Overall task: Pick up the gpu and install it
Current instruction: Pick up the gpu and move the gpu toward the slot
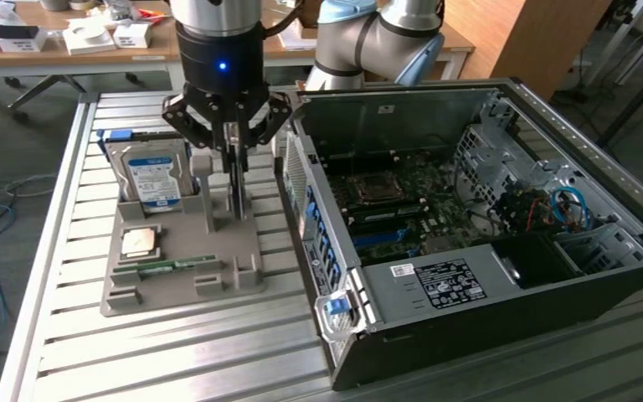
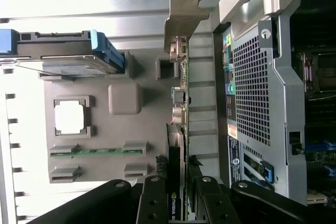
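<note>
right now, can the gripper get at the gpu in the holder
Likely yes: the gripper is right at the gpu, which stands upright in the gray holder; the hard drive stands apart from it.

Table [image 1: 165, 352]: carrying 2 things.
Tray [image 1: 238, 280]: sitting toward the exterior view's left.
Case [image 1: 501, 335]: lying open beside tray.

Arm [image 1: 221, 33] vertical, upper centre-left of exterior view; gripper [image 1: 232, 157] points down, fingers clamped on gpu [image 1: 235, 188].

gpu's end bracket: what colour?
Silvery bare metal; the bracket of the gpu shows best in the wrist view.
</note>
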Tool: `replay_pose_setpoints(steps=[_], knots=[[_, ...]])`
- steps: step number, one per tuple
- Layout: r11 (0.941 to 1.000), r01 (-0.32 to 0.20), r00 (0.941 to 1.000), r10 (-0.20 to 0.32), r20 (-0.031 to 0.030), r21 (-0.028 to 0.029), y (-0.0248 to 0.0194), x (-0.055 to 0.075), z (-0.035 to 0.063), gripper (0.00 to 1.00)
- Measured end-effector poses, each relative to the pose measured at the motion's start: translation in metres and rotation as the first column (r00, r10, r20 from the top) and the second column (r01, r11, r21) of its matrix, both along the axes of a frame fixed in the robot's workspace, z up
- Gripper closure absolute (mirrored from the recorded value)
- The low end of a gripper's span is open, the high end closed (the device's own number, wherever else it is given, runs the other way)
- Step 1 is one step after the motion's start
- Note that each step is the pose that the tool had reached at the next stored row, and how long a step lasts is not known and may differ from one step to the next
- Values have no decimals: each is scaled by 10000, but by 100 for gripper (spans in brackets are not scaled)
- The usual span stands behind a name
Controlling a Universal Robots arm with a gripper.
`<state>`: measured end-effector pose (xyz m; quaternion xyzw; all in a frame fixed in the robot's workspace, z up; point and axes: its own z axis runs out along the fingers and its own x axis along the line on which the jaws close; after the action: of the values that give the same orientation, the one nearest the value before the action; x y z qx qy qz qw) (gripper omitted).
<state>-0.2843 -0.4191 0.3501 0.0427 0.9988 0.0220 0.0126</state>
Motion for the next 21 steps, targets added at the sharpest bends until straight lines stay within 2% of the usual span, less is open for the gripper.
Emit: replay_pose_setpoints(steps=[14,21], knots=[[10000,0,10000,0,0,0,0,0,264,74],[10000,0,10000,0,0,0,0,0,284,74]])
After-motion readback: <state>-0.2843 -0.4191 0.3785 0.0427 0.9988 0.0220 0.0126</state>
